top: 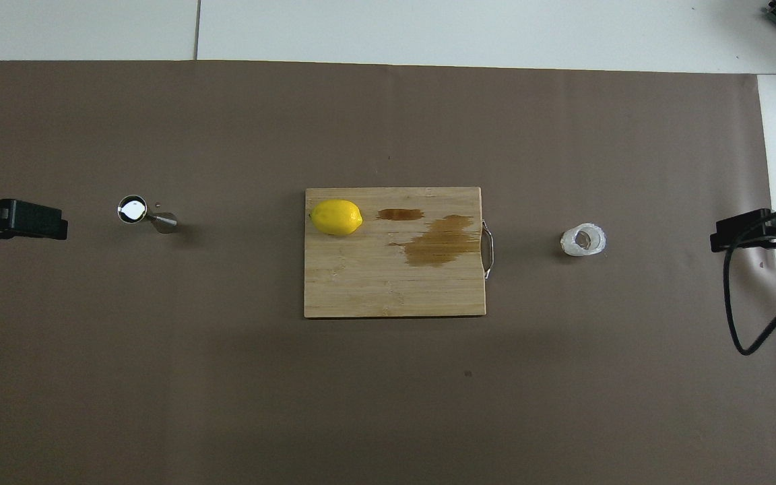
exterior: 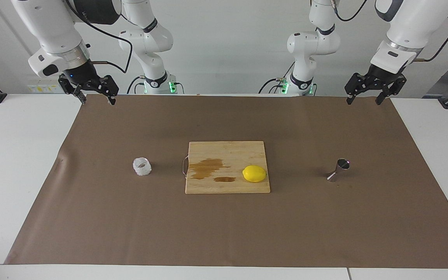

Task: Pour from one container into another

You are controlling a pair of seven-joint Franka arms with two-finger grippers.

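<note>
Grippers raised, fingers spread wide and empty: right gripper upper left, left gripper upper right. Cutting board centre, stained; lemon on it. Tumbler mid-left, jigger mid-right, well apart: likely spills over the narrow jigger mouth, or a nudge toppling it.

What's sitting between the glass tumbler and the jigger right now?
Between the tumbler and jigger lies the wooden cutting board, carrying a lemon and brown stains; both views show it.

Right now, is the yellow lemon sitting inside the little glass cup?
No, the lemon lies on the wooden cutting board, while the glass tumbler stands apart on the brown mat toward the right arm's end.
</note>
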